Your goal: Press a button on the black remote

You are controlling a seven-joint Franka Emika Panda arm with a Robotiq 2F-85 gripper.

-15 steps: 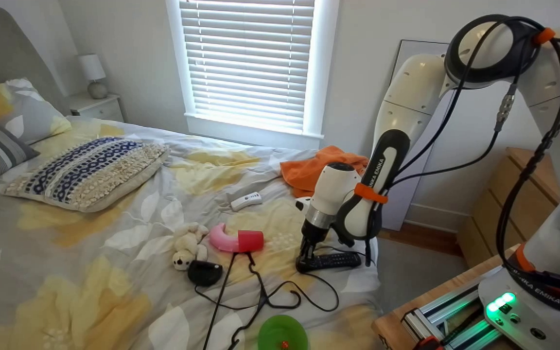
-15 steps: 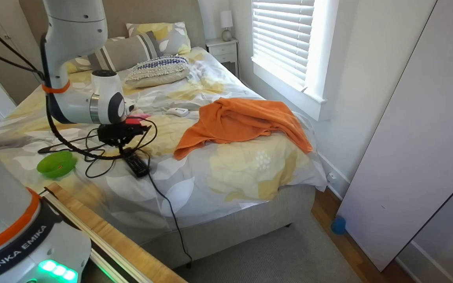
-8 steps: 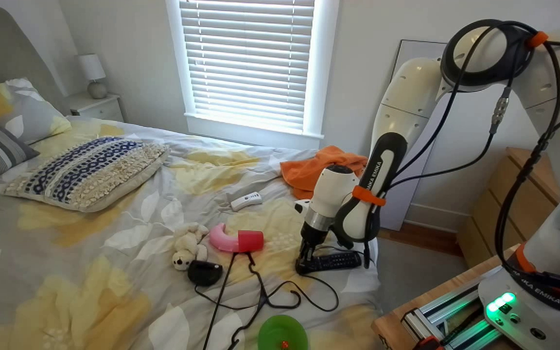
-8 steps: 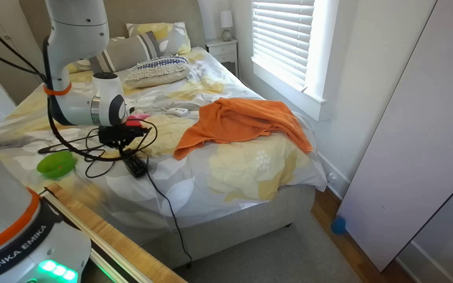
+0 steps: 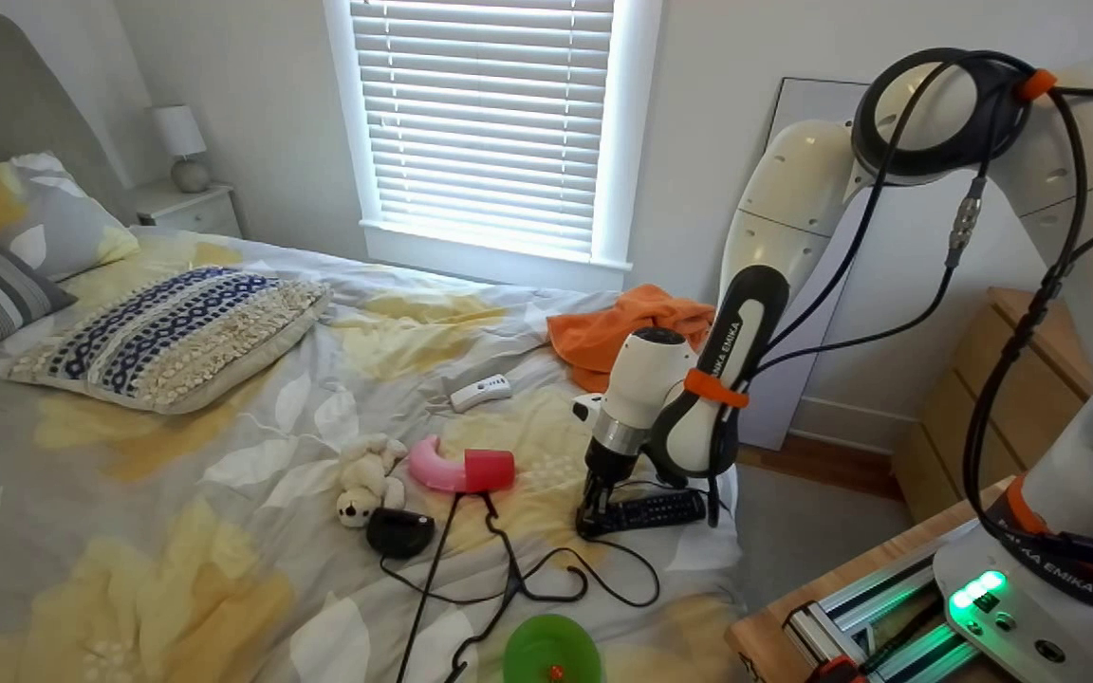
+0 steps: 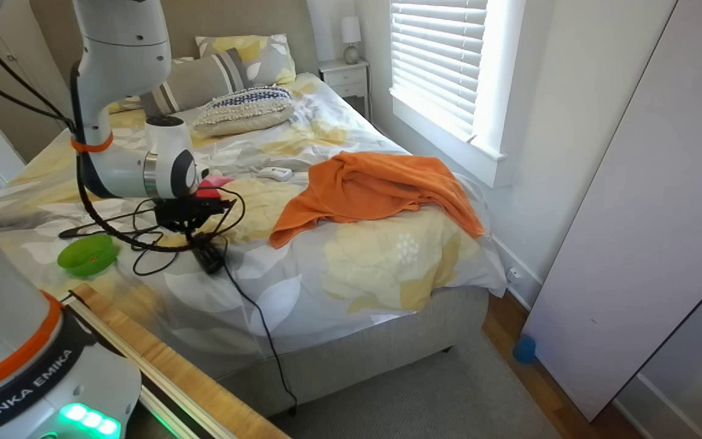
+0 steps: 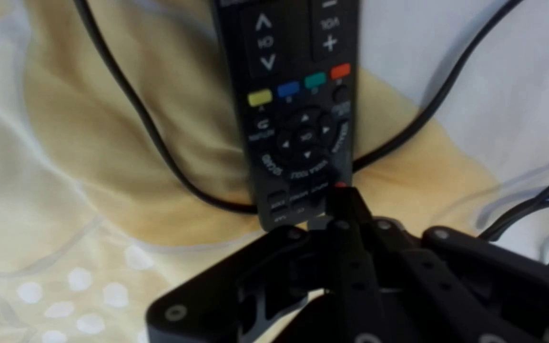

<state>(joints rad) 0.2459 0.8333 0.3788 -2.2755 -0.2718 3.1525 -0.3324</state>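
The black remote [image 5: 662, 509] lies flat on the bed, and it also shows in an exterior view [image 6: 209, 261]. In the wrist view the remote [image 7: 303, 95] shows its buttons close up, with a colored row and a round arrow pad. My gripper [image 7: 344, 196] is shut and holds nothing. Its tips cover the corner of the remote at the red button [image 7: 340, 185], of which only a sliver shows. In an exterior view the gripper [image 5: 591, 520] points down at the remote's left end. Whether the tips touch the button is hidden.
A black cable [image 7: 155, 138] runs by and under the remote. A black hanger [image 5: 512, 579], green bowl [image 5: 552, 650], pink-red object [image 5: 461, 467], plush toy [image 5: 371, 474], light remote [image 5: 481, 392] and orange towel [image 6: 363, 189] lie on the bed.
The arm has lowered slightly, its elbow and wrist dropping a little. The remote has turned slightly, its end away from the gripper shifting a bit. The gripper stays shut at the remote's corner.
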